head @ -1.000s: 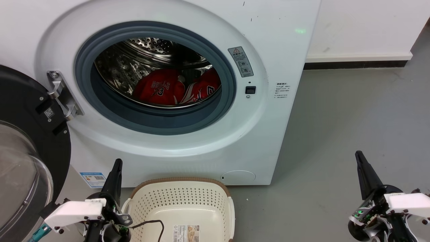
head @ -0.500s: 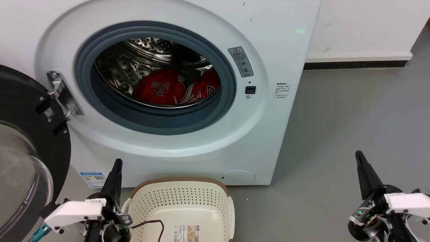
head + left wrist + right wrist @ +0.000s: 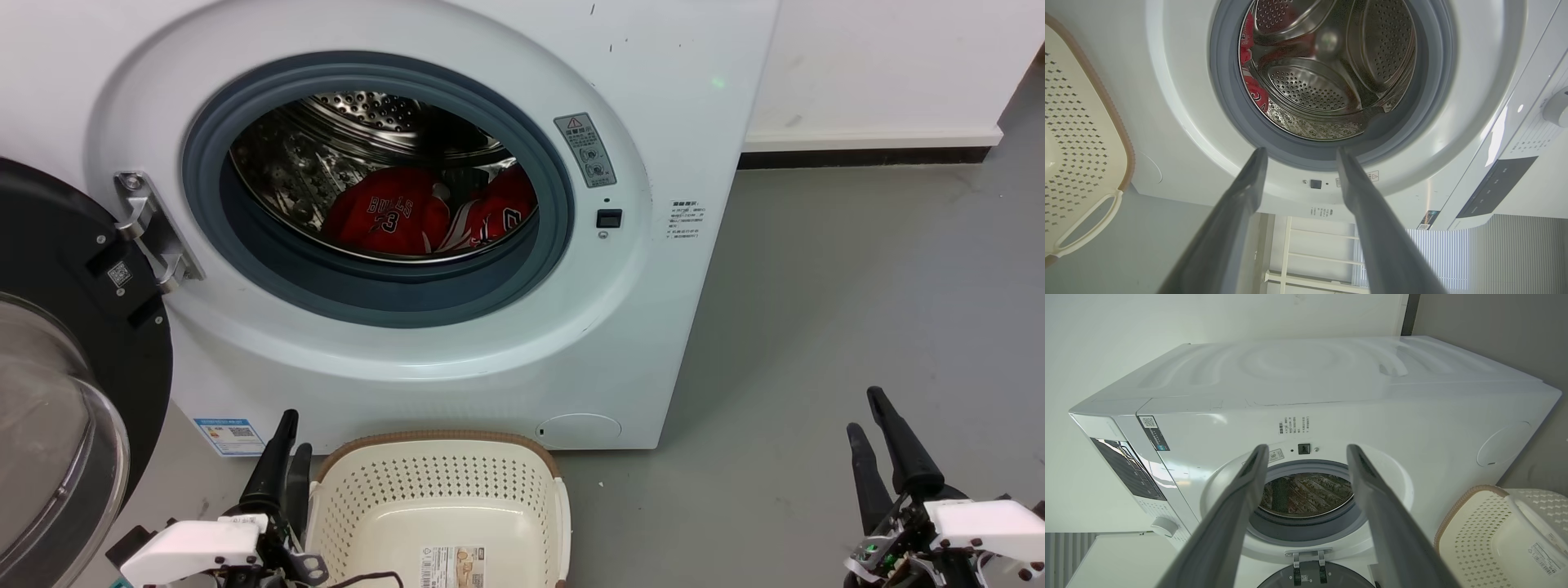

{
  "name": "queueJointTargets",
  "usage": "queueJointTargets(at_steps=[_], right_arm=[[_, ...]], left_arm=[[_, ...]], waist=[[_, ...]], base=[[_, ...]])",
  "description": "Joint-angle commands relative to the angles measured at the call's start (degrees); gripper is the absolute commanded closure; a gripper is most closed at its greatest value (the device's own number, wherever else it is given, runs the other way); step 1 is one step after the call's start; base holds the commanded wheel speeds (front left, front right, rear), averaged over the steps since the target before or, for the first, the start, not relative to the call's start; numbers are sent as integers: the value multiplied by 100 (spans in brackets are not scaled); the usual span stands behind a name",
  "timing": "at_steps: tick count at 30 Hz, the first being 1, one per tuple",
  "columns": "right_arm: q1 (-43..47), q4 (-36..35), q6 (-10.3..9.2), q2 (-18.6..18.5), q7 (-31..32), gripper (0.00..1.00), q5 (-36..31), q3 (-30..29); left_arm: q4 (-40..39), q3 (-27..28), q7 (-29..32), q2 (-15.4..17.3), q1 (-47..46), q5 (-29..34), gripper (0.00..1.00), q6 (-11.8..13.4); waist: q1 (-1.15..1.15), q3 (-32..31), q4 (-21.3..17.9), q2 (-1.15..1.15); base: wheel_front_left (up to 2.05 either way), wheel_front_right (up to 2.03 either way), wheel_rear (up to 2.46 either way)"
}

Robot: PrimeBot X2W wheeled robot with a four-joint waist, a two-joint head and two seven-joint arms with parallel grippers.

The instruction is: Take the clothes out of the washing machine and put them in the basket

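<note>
Nearest, the left pincer [image 3: 294, 433] and right pincer [image 3: 864, 411] are held spread and empty. Beside the left one, the basket [image 3: 441, 438] is seen empty, against the washing machine [image 3: 653, 327]. Farther in, the clothes [image 3: 392, 216] are left in the drum [image 3: 359, 114]; nothing is judged done yet.

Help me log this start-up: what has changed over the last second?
The dark two-fingered left gripper and right gripper both sank lower in the head view and opened; neither holds anything. The red basketball jerseys stayed in the white front-loading washing machine's steel drum, and the cream perforated plastic basket stayed before it, without clothes.
</note>
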Motion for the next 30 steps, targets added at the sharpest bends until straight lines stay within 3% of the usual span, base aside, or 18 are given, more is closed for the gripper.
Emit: queueJointTargets(at_steps=[1, 11, 17, 26, 28, 30], right_arm=[[-19, -60, 0, -1, -40, 0, -12, 25], [68, -215, 0, 0, -330, 0, -175, 135], [93, -160, 0, 0, -515, 0, -475, 154], [30, -92, 0, 1, -730, 0, -1274, 98], [27, -272, 0, 1, -821, 0, -1973, 25], [44, -377, 0, 1, -864, 0, -2255, 27]], left_arm=[[-58, -13, -39, 1, -16, 9, 0, 0], [-261, -22, -326, 3, 111, 153, 0, -2], [-351, 25, -509, 5, 191, 591, 0, -3], [-553, 310, -724, 6, 254, 1076, 0, -5], [-521, 428, -812, 7, 283, 1281, 0, -5], [-488, 469, -853, 8, 271, 1337, 0, -6]], waist=[[0, 4, 0, 0], [0, 8, -13, 0], [0, -1, -26, 0], [0, -14, -49, 0], [0, -21, -60, 0], [0, -25, -65, 0]], base=[[0, 0, 0], [0, 0, 0], [0, 0, 0], [0, 0, 0], [0, 0, 0], [0, 0, 0]])
